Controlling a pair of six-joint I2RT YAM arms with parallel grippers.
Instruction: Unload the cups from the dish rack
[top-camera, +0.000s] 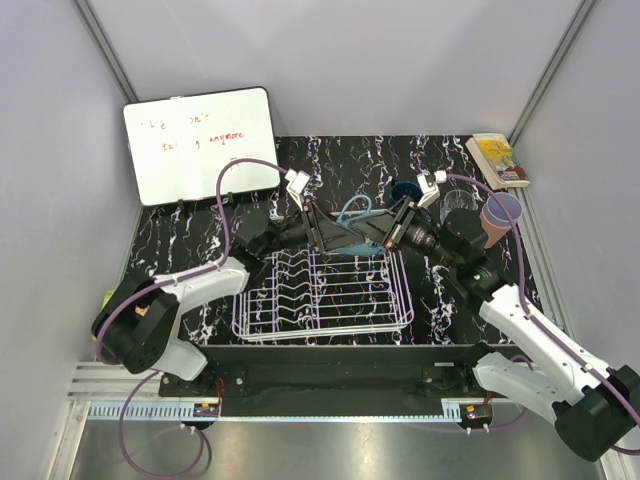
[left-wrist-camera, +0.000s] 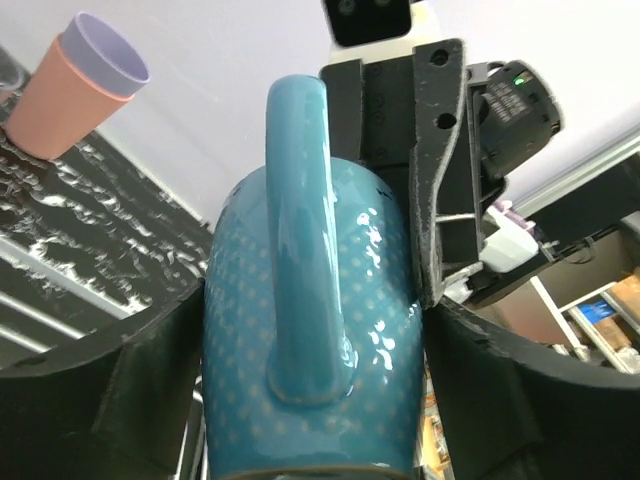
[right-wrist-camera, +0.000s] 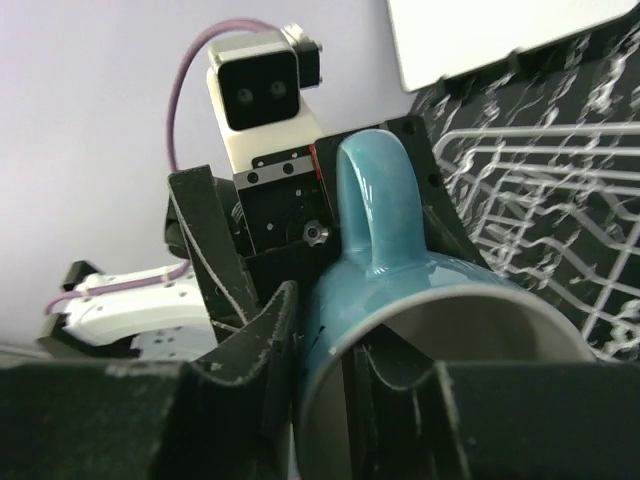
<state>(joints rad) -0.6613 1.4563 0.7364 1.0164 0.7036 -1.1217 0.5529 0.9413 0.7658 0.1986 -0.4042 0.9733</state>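
Note:
A teal-blue cup (top-camera: 352, 212) with a handle hangs between both grippers above the back of the white wire dish rack (top-camera: 405, 300). My right gripper (right-wrist-camera: 325, 370) is shut on the cup's (right-wrist-camera: 400, 290) rim, one finger inside and one outside. My left gripper (left-wrist-camera: 312, 340) straddles the cup's (left-wrist-camera: 310, 330) body; its jaws are closed on it. On the table at the right stand a pink cup with a lavender one nested in it (top-camera: 498, 215), a dark blue cup (top-camera: 406, 192) and a clear glass (top-camera: 458, 205).
A whiteboard (top-camera: 200, 145) leans at the back left. A book (top-camera: 497, 158) lies at the back right corner. The rack's upright tines fill the table's middle front, between the two arms. Grey walls close in both sides.

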